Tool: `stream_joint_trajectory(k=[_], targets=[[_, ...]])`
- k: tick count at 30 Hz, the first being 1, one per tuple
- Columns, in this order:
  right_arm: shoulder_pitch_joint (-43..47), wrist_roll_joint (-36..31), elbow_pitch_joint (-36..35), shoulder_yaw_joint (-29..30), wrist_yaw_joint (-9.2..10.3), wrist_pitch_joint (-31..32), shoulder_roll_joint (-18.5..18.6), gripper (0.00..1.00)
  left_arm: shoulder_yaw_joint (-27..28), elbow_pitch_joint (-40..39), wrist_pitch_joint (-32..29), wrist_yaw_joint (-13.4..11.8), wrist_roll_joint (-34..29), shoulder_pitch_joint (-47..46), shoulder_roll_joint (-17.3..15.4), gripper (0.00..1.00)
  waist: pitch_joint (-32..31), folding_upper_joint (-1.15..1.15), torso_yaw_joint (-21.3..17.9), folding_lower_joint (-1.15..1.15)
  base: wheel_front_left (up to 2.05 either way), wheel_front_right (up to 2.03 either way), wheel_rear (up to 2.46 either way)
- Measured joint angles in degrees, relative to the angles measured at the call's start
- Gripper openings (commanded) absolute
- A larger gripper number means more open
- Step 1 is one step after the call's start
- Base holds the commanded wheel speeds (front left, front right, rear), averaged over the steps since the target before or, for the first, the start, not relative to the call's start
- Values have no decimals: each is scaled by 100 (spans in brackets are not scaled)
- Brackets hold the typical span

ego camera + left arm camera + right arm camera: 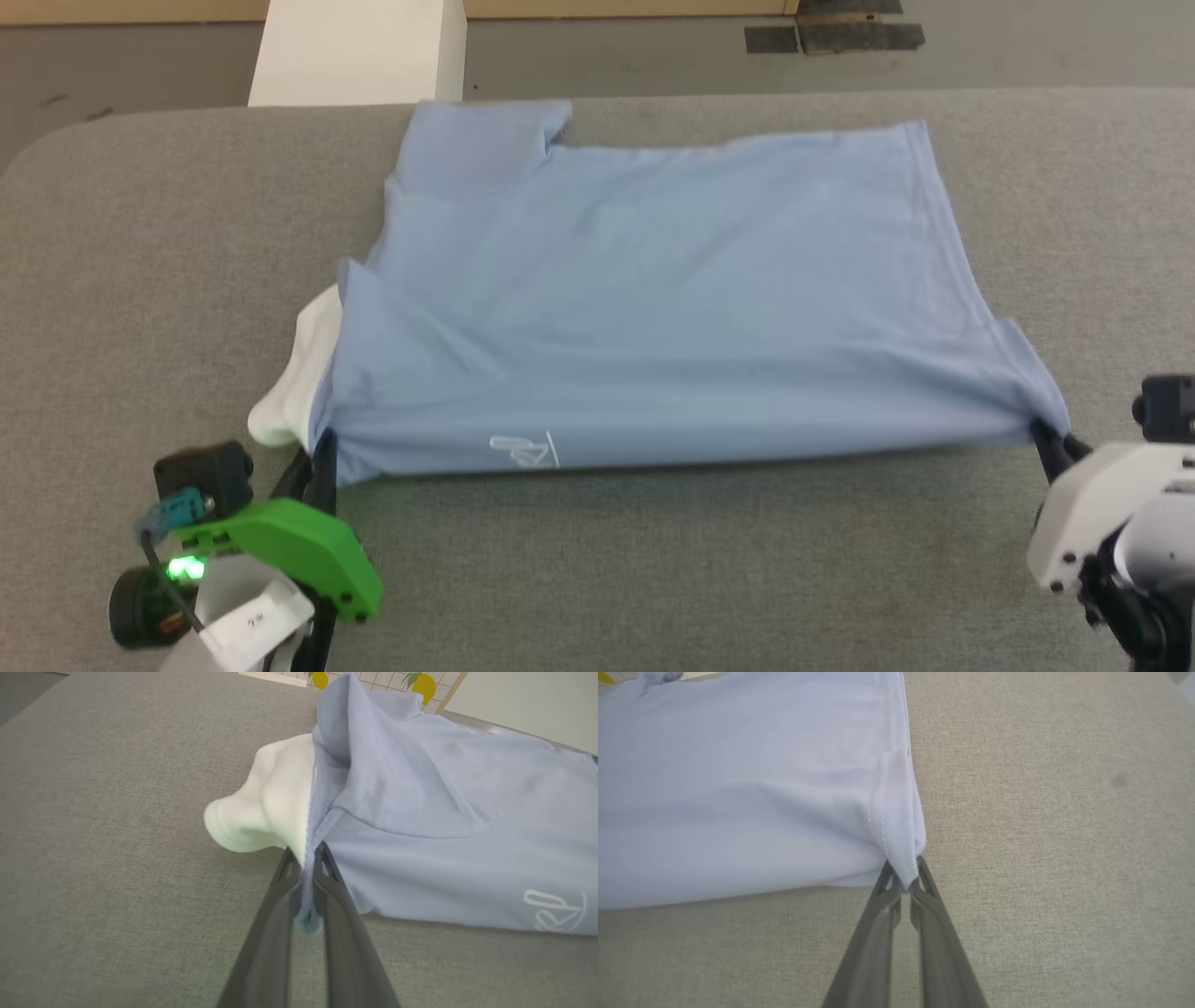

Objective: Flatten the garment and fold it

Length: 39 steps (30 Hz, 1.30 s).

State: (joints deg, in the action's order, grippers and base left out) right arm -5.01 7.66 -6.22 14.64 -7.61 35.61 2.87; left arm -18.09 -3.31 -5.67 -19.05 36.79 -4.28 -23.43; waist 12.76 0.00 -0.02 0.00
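The garment [653, 299], a light blue T-shirt with a white panel [297, 385] at its left end and white logo lettering [525, 452] near the front edge, lies spread on the grey table. My left gripper [317, 446] is shut on its near left corner; the left wrist view shows cloth [420, 812] pinched between the dark fingers [280, 914] beside the white panel [266, 807]. At the near right corner my right gripper [1050, 441] is shut on the hem, seen in the right wrist view as a fabric tip [901, 858] clamped between the fingertips [927, 896].
The grey padded table [140, 280] stretches around the shirt, with bare surface in front and on both sides. Behind the far edge stands a white block [359, 51] on the floor. Dark mats [831, 33] lie on the floor at the back right.
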Motion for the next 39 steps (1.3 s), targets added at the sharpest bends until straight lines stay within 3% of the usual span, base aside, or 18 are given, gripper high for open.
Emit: stream_joint_trajectory(k=[5,8,13,22,23,24,25,26,31,37,39], targets=[[666,24,-345,127,-1,492,-15,0,-162,-431,-556,-272,-96,588,-294,0,-160,0,-12,0,0,0,0],[1055,155,-341,221,-1,909,-21,0,-280,-516,-842,-272,-94,814,-424,0,-168,0,10,0,0,0,0],[1249,298,-9,223,0,1082,-21,0,-463,-264,-1128,-154,23,837,-469,0,-74,0,41,0,0,0,0],[1067,319,547,99,0,719,37,0,-525,305,-1159,137,186,671,-359,0,91,0,12,0,0,0,0],[1067,353,564,101,0,662,41,0,-506,319,-1149,137,223,667,-332,24,89,0,9,0,0,0,0],[1067,387,573,105,0,610,41,13,-492,321,-1125,137,250,667,-318,46,79,0,7,0,0,0,0],[1071,430,573,108,0,543,41,43,-479,314,-1104,137,285,668,-303,100,63,0,4,-1,0,0,0],[1074,464,564,109,0,463,38,100,-466,288,-1090,137,326,670,-289,100,45,0,3,0,0,0,0],[1138,749,255,103,2,-143,10,100,-410,-85,-928,140,330,710,-355,100,-87,0,-13,0,0,0,0],[1146,760,-274,-223,3,-1847,7,100,-109,-671,-232,135,-187,520,-669,100,-103,0,-135,0,0,0,0],[1094,632,-299,-385,3,-2390,5,100,-47,-698,-5,281,-280,264,-744,100,-54,0,-178,0,0,0,0]])
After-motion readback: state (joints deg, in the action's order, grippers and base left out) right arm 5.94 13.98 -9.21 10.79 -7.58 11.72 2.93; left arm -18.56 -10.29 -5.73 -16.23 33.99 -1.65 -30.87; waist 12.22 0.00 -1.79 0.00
